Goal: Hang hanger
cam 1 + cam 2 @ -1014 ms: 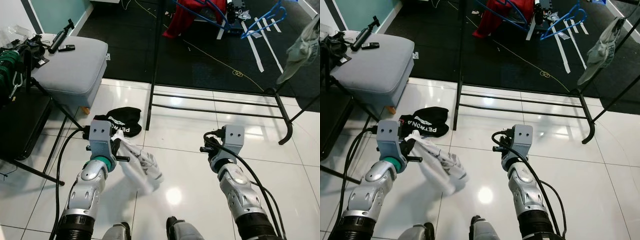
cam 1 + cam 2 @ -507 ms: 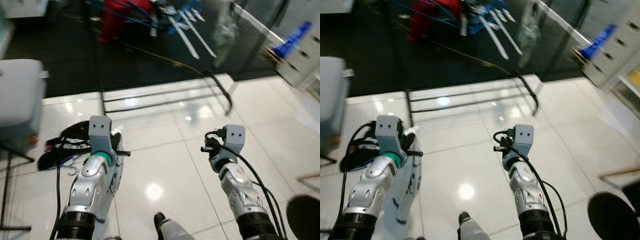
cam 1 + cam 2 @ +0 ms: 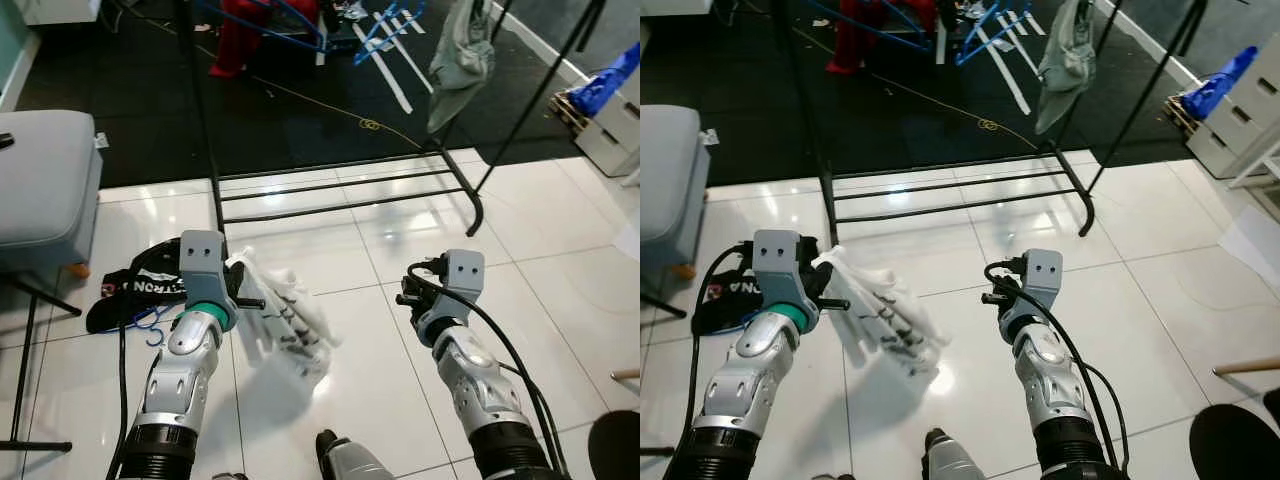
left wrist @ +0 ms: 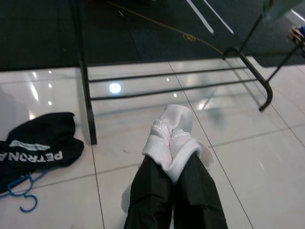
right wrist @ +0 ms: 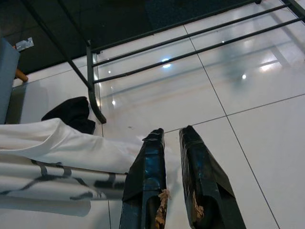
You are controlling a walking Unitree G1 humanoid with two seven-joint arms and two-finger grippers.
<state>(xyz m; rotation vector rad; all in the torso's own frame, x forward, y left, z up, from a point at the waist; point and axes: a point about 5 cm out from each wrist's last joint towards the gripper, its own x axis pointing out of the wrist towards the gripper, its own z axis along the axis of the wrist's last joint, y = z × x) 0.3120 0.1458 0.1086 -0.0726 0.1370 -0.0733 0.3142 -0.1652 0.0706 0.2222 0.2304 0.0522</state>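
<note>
Blue hanger by black shirt; left claw pinching white garment; right claw narrow, empty.

White cloth garment is bunching softly between the left gripper's matt black fingers, above glossy floor tiles reflecting light.

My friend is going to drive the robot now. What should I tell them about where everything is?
Left gripper: shut on the white garment, held above the floor.
Right gripper: fingers slightly apart, holding nothing.
Black clothes rack stands ahead, a grey garment already hanging on it.
Blue hanger lies on the floor beside the black shirt.
Done: white garment picked up.
Left: nothing from this load hung on the rack yet.
</note>
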